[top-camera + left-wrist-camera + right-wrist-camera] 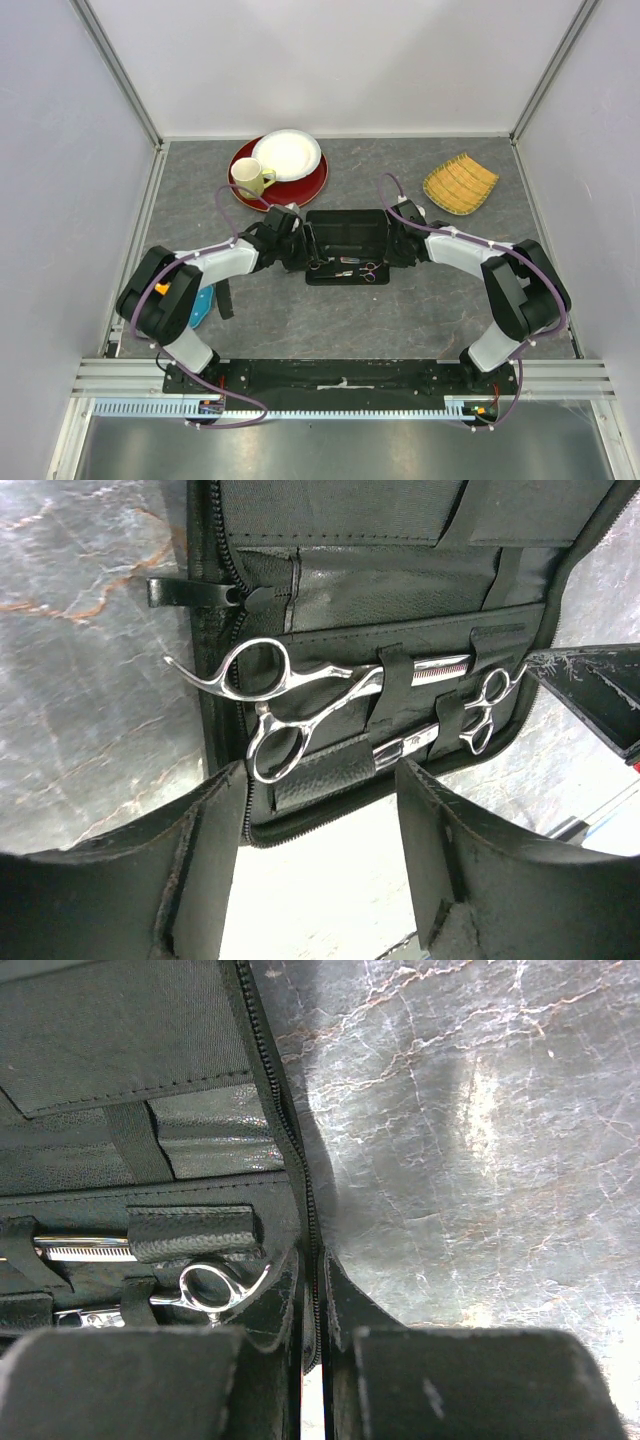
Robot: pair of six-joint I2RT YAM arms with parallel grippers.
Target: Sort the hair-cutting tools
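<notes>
The silver scissors lay strapped in the near half of the open black zip case. The left gripper hovered open beside them, and the right gripper seemingly pinched the case's right rim. Light, stiff, slippery steel, best taken by the ring handles.

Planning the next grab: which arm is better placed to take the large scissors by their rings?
Left. The left claw is open, with the large scissors lying ring-end towards it, just ahead. The right claw is shut on the case at its zipper edge.
</notes>
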